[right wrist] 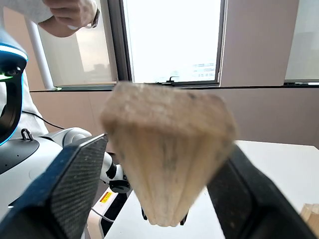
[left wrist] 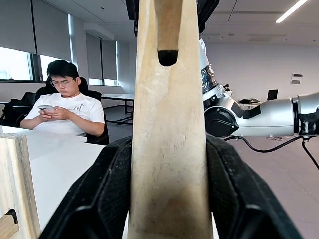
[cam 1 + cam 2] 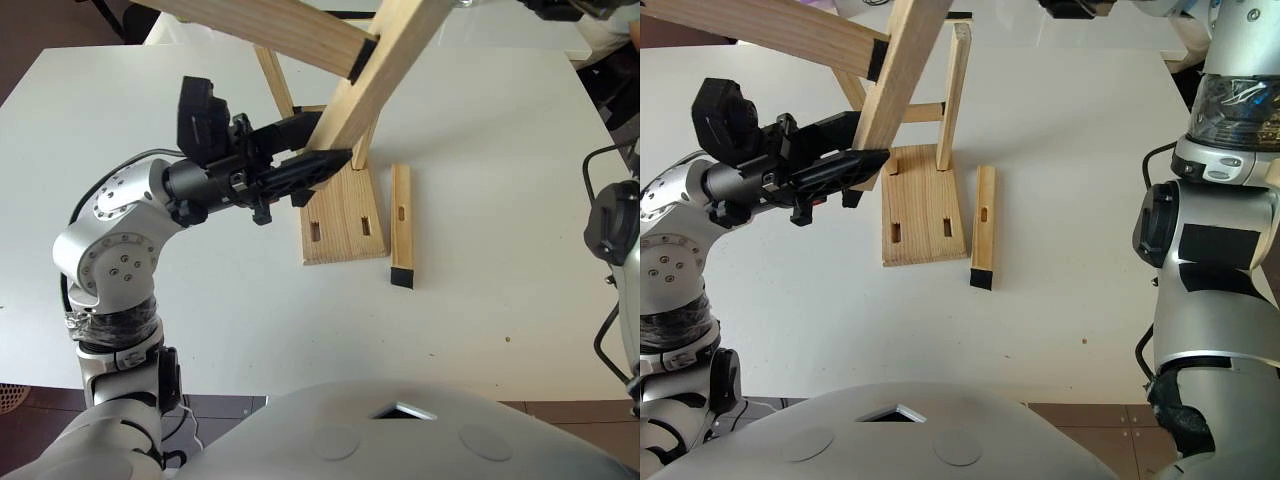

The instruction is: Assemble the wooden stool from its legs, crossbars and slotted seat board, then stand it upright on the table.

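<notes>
Stool leg [image 3: 388, 62] in left gripper [image 3: 328, 140], above slotted seat board [image 3: 345, 222]

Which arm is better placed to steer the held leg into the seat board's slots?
Left: its pincer clamps the leg near the seat board; the right pincer grips a wood end higher up.

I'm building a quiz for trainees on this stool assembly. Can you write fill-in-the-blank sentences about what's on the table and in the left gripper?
1. The slotted seat board lies ____ on the white table.
2. A loose leg lies beside the board, on the robot's ____ side.
3. That leg's tip nearest the robot is ____.
4. The left gripper is ____ on a raised wooden leg.
Missing words: flat; right; black; shut.
</notes>
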{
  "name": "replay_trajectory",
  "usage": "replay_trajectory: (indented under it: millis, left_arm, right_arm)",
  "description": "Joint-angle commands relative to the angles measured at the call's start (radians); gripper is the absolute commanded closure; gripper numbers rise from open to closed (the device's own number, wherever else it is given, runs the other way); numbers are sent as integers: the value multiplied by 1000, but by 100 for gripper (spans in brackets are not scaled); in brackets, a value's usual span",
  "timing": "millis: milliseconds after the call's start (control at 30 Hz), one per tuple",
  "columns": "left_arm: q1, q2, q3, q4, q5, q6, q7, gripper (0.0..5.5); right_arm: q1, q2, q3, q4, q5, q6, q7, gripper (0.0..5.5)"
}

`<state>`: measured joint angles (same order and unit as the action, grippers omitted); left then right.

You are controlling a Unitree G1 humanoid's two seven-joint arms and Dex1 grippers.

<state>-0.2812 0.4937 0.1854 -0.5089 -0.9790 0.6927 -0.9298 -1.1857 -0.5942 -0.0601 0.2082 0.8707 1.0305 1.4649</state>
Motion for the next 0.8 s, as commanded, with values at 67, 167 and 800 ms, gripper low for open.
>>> replay_trajectory:
  millis: [67, 167, 800]
  left_arm:
    - [22, 19, -32, -6, 26, -28, 4, 351]
    - [28, 20, -35, -12, 23, -34, 8, 351]
    - [61, -58, -103, 15, 81, -75, 149, 271]
  right_arm:
    - [6, 5, 48, -31, -36, -42, 2, 245]
    - [8, 4, 70, -7, -65, -73, 10, 281]
    - [13, 35, -33, 25, -1, -22, -76, 349]
